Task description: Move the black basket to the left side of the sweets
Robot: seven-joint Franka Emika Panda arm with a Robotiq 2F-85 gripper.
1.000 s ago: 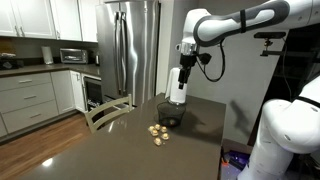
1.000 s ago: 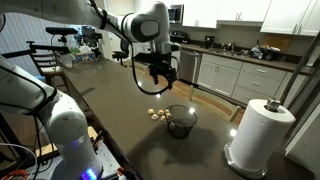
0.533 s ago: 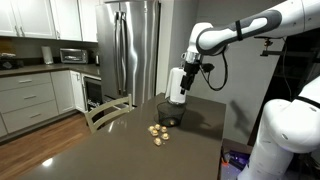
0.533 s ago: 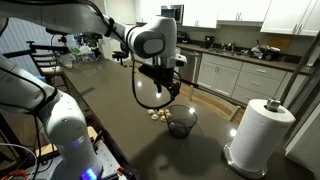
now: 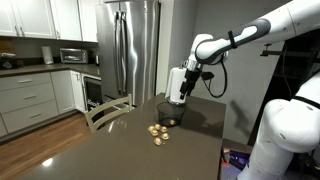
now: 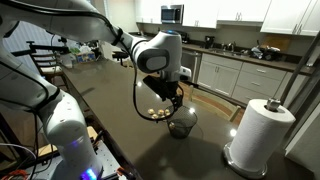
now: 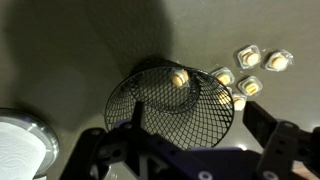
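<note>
The black basket (image 5: pixel 171 112) is a see-through wire-mesh cylinder standing upright on the dark table; it also shows in an exterior view (image 6: pixel 181 121) and fills the middle of the wrist view (image 7: pixel 172 108). The sweets (image 5: pixel 157 132) are a small cluster of tan wrapped pieces lying on the table beside it (image 6: pixel 153 113); in the wrist view (image 7: pixel 253 72) they sit at the upper right, one seen through the mesh. My gripper (image 5: pixel 180 98) (image 6: pixel 172 100) hangs just above the basket's rim, open, its fingers (image 7: pixel 190 135) clear of the rim.
A white paper towel roll (image 6: pixel 256 134) stands on a metal base near the table corner, also at the wrist view's lower left (image 7: pixel 18 148). A wooden chair (image 5: pixel 108 110) is at the table's far edge. Kitchen cabinets and a steel fridge (image 5: pixel 133 48) lie beyond.
The gripper has come down from well above the table to just over the basket's rim. The basket and sweets have not moved.
</note>
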